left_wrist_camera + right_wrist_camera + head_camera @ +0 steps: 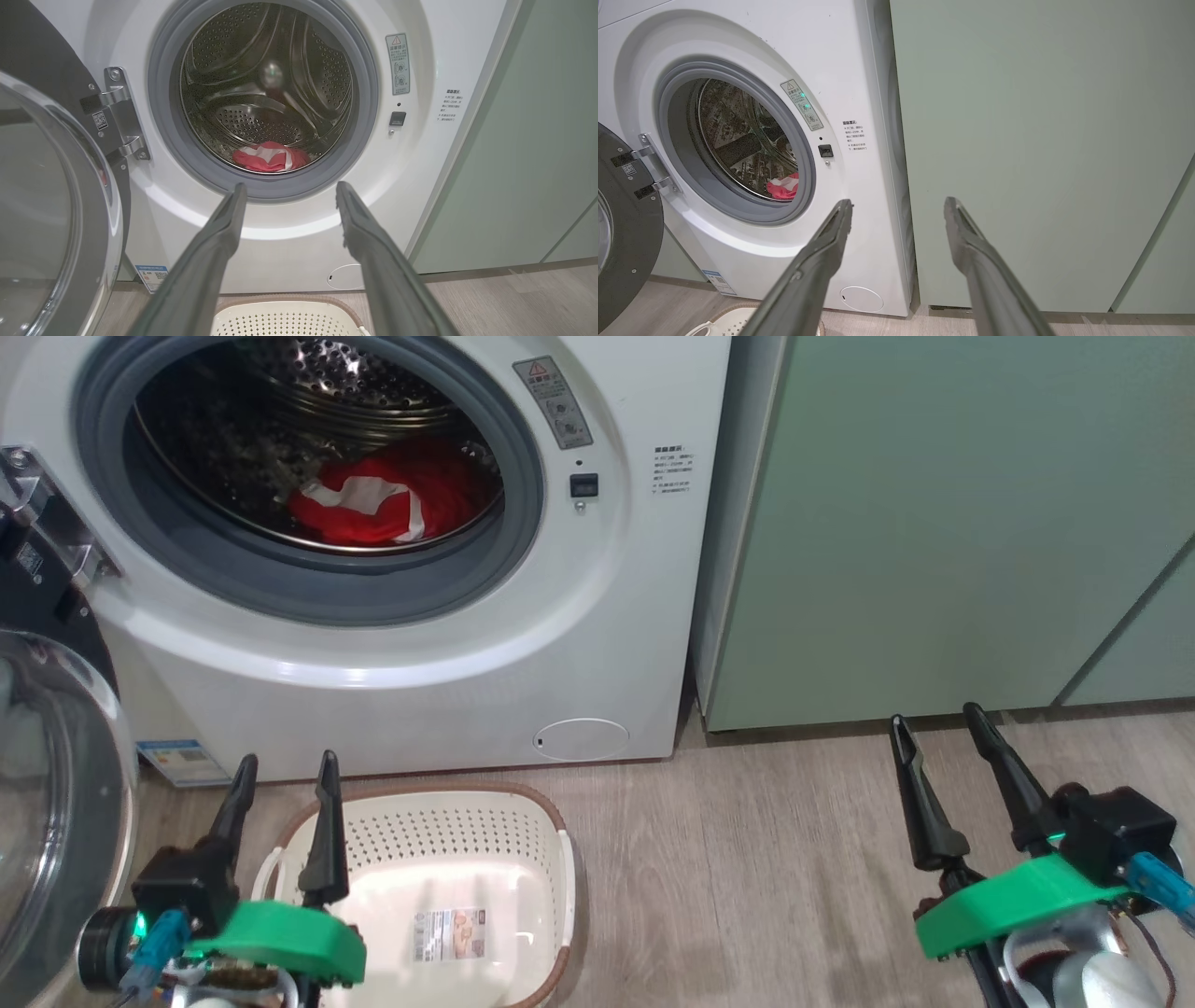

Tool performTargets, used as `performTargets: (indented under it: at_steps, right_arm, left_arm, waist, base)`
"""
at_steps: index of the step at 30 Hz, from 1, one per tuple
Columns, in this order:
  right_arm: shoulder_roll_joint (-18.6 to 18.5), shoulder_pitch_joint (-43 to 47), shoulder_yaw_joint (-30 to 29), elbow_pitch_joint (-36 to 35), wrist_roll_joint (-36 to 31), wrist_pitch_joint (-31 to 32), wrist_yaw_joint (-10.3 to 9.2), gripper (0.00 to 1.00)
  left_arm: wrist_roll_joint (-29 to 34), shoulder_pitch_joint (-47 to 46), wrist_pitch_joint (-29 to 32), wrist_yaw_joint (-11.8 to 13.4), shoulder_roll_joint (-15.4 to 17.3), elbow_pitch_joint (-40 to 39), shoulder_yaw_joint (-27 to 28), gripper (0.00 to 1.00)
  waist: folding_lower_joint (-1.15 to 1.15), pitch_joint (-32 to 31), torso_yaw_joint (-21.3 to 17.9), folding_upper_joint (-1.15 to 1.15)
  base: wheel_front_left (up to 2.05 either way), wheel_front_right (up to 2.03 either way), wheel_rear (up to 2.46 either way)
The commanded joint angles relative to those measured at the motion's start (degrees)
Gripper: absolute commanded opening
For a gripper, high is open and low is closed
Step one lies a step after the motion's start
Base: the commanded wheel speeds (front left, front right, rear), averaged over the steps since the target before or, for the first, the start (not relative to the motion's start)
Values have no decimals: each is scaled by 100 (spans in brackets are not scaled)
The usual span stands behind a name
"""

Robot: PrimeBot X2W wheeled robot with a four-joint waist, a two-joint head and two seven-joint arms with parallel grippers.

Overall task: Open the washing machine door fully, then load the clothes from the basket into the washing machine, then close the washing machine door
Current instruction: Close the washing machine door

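Lowest and closest in the head view, the left gripper [288,761] is shown with its two dark fingers spread apart and nothing held between them; the fingers are seen against the left rim of the basket [551,821]. At the far left, the washing machine door [51,803] is seen standing wide open, hung on a metal hinge [47,523] at the left edge of the washing machine [420,681], with its clear glass bowl at the centre. A blue sticker [182,761] is fixed low on the machine's front, at its left corner. The basket is set on the wooden floor [747,859] just before the machine's front, and the sticker label [450,933] on its bottom is exposed. Above it, the round opening is ringed by a grey gasket [308,593], and the clothes [373,504], red with white trim, are found lying in a heap on the bottom of the steel drum [355,383], toward its front edge. In the left wrist view the clothes are framed just above the parted fingertips. A round flap [581,739] is set near the machine's lower right corner. To the right, a pale green cabinet [934,523] is placed against the machine's side. At the far right, the right gripper [935,717] is seen against the floor with its fingers likewise apart and empty, well clear of the basket.
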Motion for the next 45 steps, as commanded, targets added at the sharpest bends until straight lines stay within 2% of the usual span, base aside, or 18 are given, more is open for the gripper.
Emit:
performTargets:
  at_steps: [1,10,27,45]
  right_arm:
    - [-29,-139,98,-202,-7,1,0,100]
    - [-29,-118,81,-214,-6,-9,0,100]
    - [-29,-99,54,-232,30,-16,0,100]
    - [-29,-103,42,-220,44,-45,0,100]
  left_arm:
    - [-22,-205,9,51,136,-161,193,100]
    - [-42,-204,-6,64,136,-180,163,100]
    - [-90,-171,-35,54,204,-254,145,100]
    - [-98,-175,-44,114,247,-302,126,100]
  waist:
    - [0,-2,8,0]
    - [0,-17,48,0]
    - [0,-10,31,0]
    - [0,31,55,0]
  base:
    - [0,0,0]
    - [-66,66,0]
    - [-168,168,0]
    - [-10,10,0]
